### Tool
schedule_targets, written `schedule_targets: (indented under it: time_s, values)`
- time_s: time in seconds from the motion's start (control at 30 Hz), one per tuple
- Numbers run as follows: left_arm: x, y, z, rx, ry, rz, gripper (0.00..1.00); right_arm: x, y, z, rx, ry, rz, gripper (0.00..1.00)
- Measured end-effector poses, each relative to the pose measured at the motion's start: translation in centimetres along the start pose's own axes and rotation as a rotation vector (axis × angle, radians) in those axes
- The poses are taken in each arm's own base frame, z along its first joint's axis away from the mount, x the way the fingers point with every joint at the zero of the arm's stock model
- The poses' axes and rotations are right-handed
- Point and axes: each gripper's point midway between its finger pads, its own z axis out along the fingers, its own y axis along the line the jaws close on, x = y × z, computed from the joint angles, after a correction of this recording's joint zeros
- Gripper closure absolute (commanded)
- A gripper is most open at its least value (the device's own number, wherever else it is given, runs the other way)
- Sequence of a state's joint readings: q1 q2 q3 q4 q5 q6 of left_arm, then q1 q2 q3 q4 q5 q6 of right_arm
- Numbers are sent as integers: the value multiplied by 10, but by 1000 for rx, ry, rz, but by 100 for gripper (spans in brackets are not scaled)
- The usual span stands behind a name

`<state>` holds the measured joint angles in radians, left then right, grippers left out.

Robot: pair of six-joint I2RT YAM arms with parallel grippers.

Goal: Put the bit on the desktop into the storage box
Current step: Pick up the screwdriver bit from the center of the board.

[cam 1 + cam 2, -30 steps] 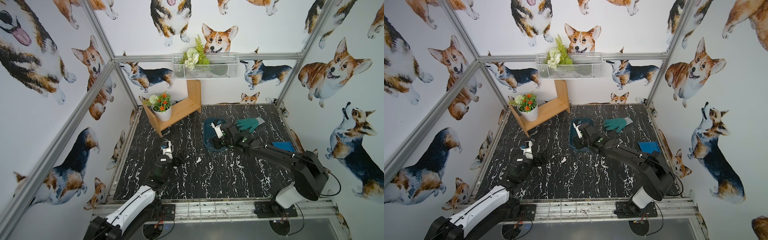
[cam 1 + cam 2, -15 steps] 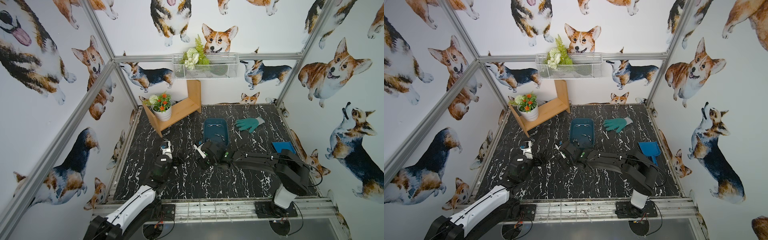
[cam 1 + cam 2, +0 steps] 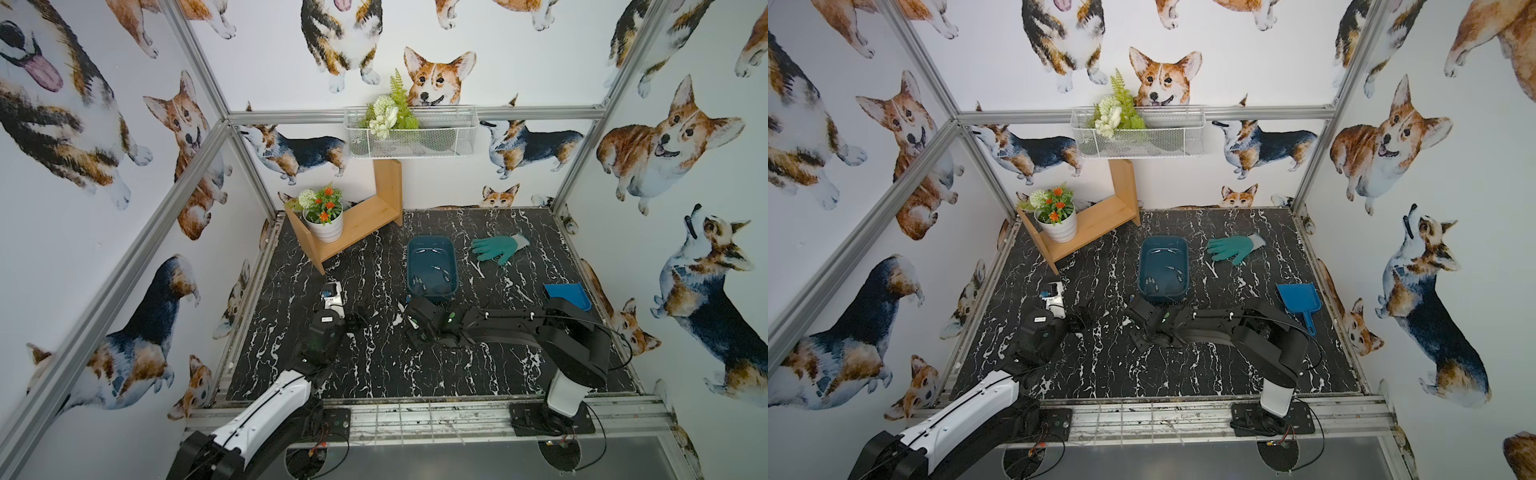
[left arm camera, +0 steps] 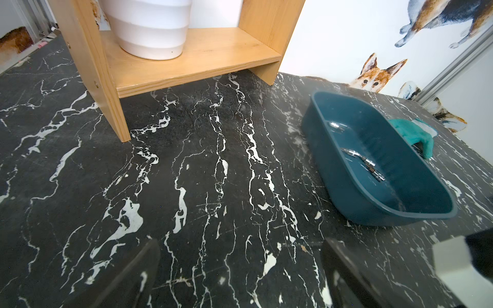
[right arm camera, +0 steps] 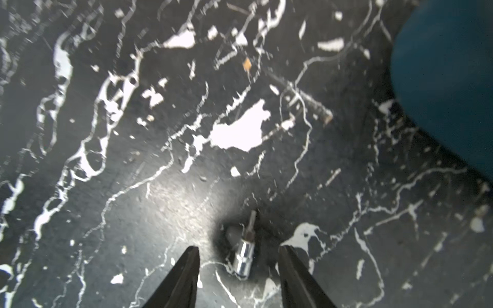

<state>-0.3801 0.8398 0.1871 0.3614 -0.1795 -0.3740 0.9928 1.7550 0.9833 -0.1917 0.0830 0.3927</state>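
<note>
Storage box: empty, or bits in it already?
Not empty. The storage box holds several small metal bits on its floor, clear in the left wrist view.

desktop (image 3: 374, 365): black, white-veined | storage box (image 4: 333, 173): teal | bit (image 5: 244, 253): silver

In both top views the left arm (image 3: 266, 419) rises from its base at 7 o'clock and bends at the elbow, with the wrist aimed toward 12 o'clock. The left gripper (image 4: 240, 246) has its jaws spread wide. The right arm (image 3: 507, 328) starts at 5 o'clock, its forearm stretched low toward 9 o'clock. The right gripper (image 5: 239, 249) points down, jaws partly apart and gripping nothing.
</note>
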Motion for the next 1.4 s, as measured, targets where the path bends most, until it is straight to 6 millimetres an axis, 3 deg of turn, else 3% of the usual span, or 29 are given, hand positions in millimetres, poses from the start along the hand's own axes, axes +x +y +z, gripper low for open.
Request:
schedule_targets:
  time_s: [0.5,0.9,1.4]
  values:
    - [0,0,0,0,0,0,0,1,-2,9,32,12,10,61]
    - [0,0,0,0,0,0,0,1,-6,11,96,25,-8,78]
    - [0,0,0,0,-1,-1,0,4,-10,6,118,48,-13,86]
